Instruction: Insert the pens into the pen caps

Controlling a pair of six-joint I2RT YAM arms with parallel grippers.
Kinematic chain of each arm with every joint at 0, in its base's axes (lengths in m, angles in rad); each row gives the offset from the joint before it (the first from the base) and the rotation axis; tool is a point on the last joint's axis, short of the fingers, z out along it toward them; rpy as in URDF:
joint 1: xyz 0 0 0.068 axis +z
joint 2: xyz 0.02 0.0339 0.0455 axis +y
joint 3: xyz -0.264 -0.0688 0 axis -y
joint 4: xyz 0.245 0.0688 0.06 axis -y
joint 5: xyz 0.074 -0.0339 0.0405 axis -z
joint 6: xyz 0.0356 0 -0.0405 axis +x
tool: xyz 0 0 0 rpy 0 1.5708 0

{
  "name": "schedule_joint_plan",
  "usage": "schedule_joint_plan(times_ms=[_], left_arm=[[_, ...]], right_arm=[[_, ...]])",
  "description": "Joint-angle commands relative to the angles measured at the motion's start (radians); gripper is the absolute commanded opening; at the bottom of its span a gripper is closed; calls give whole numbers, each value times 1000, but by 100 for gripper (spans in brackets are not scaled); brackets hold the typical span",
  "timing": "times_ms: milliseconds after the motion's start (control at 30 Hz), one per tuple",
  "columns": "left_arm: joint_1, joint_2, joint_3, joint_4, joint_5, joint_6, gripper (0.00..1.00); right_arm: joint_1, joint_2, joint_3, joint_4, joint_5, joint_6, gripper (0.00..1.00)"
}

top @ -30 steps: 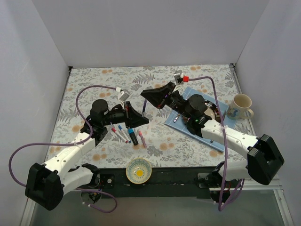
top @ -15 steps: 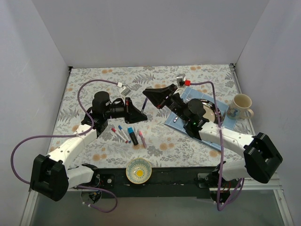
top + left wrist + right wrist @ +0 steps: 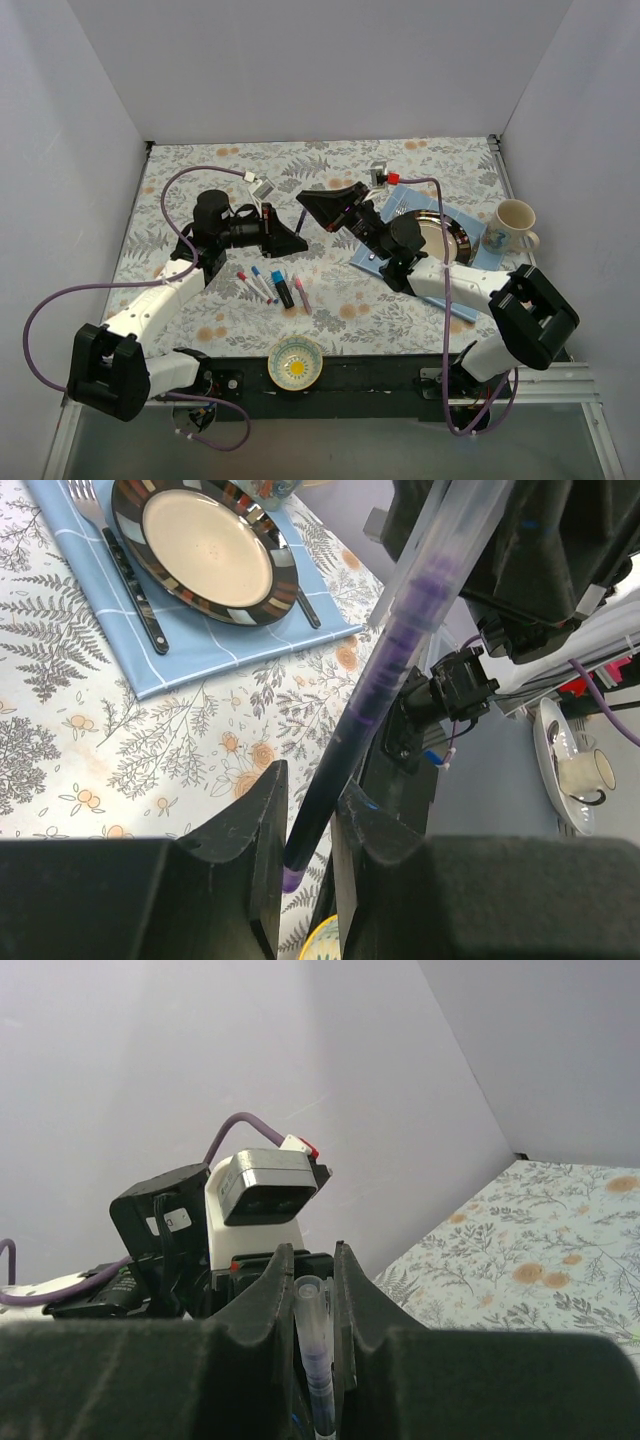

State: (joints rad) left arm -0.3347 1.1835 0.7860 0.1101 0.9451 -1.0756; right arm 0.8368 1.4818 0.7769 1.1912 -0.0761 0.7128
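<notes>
1. Hovering over the middle of the floral table [image 3: 450, 165], both arms reach inward with their grippers meeting almost tip to tip.
2. Left gripper [image 3: 310, 785]: fingers narrow around the dark lower end of the purple pen [image 3: 385, 675]; cannot tell whether they press it.
3. Right gripper [image 3: 311, 1252]: fingers clamped on the pen's clear upper end.
4. Pen tilted, off the table, spanning both grippers.
5. Other pens [image 3: 268, 287] lie on the table just below the left gripper.

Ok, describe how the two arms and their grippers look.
Both the left arm and right arm are white with chunky black joints, each trailing a purple cable. The left gripper and right gripper are black with two wedge-shaped fingers; a red tab marks the right wrist.
</notes>
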Motion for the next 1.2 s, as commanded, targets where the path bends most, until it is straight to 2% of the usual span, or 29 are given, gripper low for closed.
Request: schedule_joint_plan(times_ms=[0,167,233,267,300,333,400,467,500,533,633,667,700,733,800,933,1000,1167], left_arm=[[77,-47,179,301,-344,-60,0],[77,-91,110,215,-315,-78,0],[77,-134,34,206,-301,-87,0],[77,-153,7,192,-305,-92,0],[77,-185,-20,182,-310,-96,0],[79,-199,-55,165,-315,-96,0],[77,-238,-91,108,-327,-107,0],[77,-274,-122,21,-371,-112,0],[77,-286,-128,-16,-397,-125,0],[77,-297,-137,-50,-437,-139,0],[77,-321,-146,-274,-693,-240,0],[77,-312,-136,-428,-771,-265,0],[77,-302,-133,-500,-934,-286,0],[77,-292,-133,-560,-1022,-340,0],[77,-265,-160,-670,-1135,-394,0],[76,-239,-159,-696,-1137,-495,0],[76,-214,-174,-705,-1129,-578,3],[76,-150,-263,-698,-1102,-696,0]], right_arm=[[212,31,-107,-350,-505,120,1],[174,-56,2,-572,-383,22,1],[151,-86,59,-620,-338,-4,3],[124,-101,77,-649,-294,-9,11],[111,-126,99,-695,-274,-15,32],[96,-138,117,-715,-261,-28,42],[55,-178,154,-754,-226,-39,60],[16,-224,162,-766,-209,-49,73],[5,-242,160,-791,-197,-53,86],[-2,-261,157,-803,-188,-74,90],[-31,-331,110,-832,-148,-95,93],[-41,-365,93,-832,-146,-93,93],[-48,-379,59,-834,-145,-92,93],[-51,-391,45,-834,-146,-88,93],[-64,-417,9,-834,-151,-84,93],[-77,-428,-14,-821,-181,-76,93],[-80,-426,-10,-825,-194,-76,93],[-88,-443,-13,-829,-202,-79,93]])
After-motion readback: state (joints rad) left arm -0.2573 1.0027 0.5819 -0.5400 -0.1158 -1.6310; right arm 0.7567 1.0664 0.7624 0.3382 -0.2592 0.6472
